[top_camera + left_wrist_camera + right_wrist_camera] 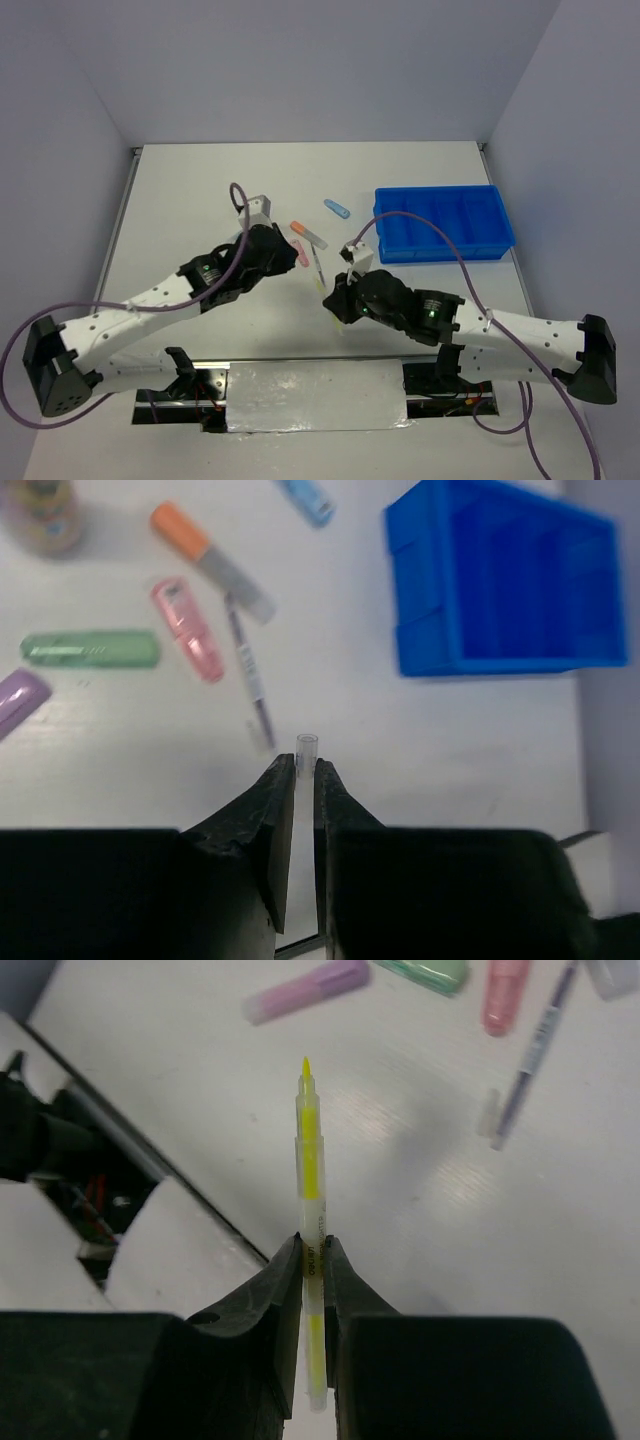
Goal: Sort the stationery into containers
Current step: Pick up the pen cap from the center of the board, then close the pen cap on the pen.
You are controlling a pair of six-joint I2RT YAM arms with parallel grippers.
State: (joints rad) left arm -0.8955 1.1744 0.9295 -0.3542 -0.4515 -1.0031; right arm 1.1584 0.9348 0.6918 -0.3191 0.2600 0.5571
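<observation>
Right tool [313, 1248] clamped on the yellow pen [310, 1150]; left tool [304, 765] nearly closed over the counter [420, 760].
I see the pen gripped along its lower shaft, its tip pointing straight ahead of the right tool. My left tool's jaws are nearly together. A small clear cap [307, 746] shows just past its tips; whether it touches them, I cannot tell. The blue tray [420, 650] sits ahead-right, well apart; the grey pen [248, 670], pink stick [187, 627] and green stick [90, 648] lie ahead-left.

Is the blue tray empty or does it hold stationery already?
Empty: from above, all compartments of the blue tray show bare floor.
</observation>
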